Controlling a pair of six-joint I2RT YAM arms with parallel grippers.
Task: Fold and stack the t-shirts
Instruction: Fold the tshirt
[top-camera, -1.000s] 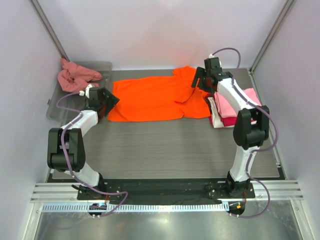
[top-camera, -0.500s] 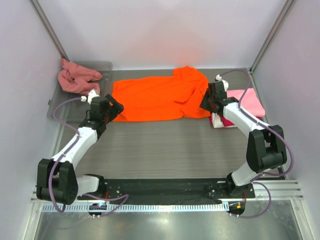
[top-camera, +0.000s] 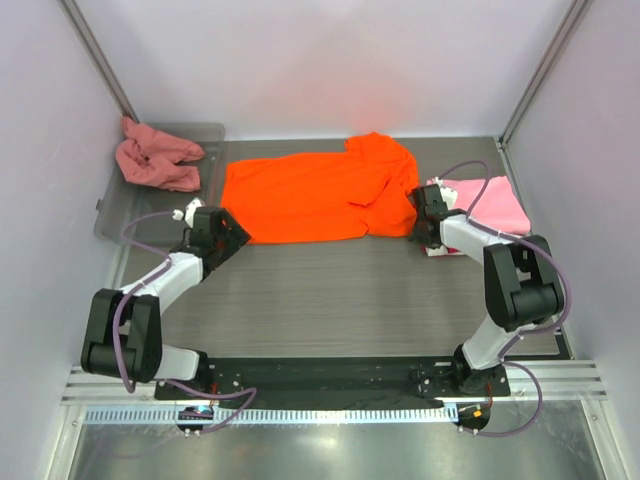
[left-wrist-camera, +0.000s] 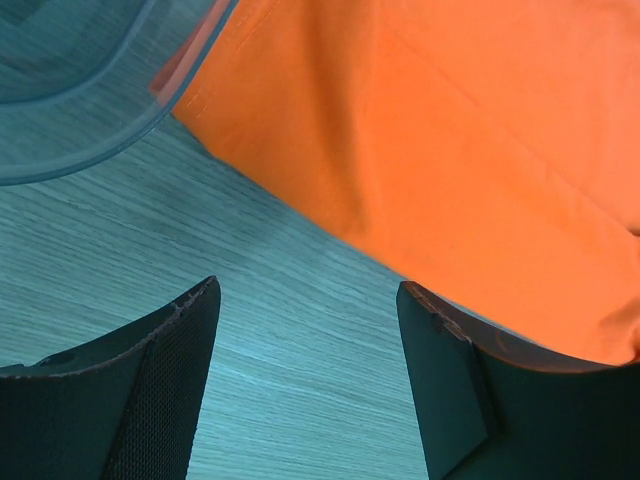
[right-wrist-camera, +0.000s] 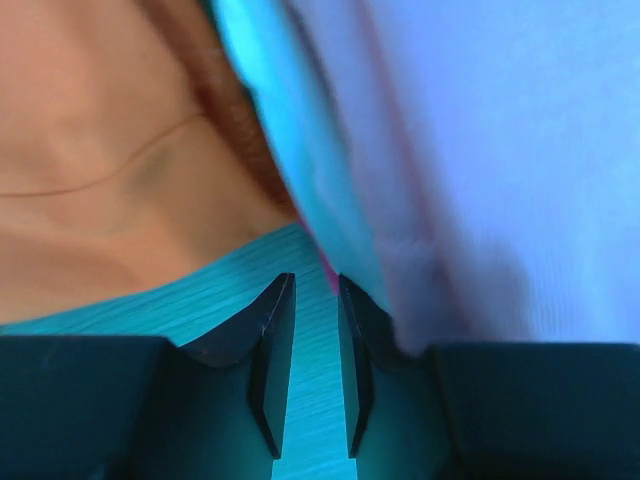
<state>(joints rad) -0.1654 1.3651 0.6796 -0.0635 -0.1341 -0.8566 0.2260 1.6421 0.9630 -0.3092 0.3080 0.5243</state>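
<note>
The orange t-shirt (top-camera: 300, 195) is seen spread flat across the far middle of the bench (top-camera: 350, 290), with a fold lying over its right part. The left hand (top-camera: 230, 232) is held low at the shirt's near left corner. Its fingers (left-wrist-camera: 165, 380) are spread wide, bare bench is shown between them, and nothing is gripped; the orange hem is seen at the tip of one finger, though whether it is touched cannot be told.

The clear tray (top-camera: 110, 215) is set at the far left, its corner just beside the orange cloth; the salmon-pink t-shirt (top-camera: 155, 160) is heaped, crumpled, in its far end.

Over on the right, the light pink t-shirt (top-camera: 495, 205) is laid folded on top of a stack, and an edge of the crimson t-shirt (top-camera: 450, 250) is shown beneath it. The right hand (top-camera: 416, 230) is placed low between the orange shirt and that stack; its fingers are set nearly together, only a narrow slit is left, bench is seen through it, and no cloth is seen caught there.
</note>
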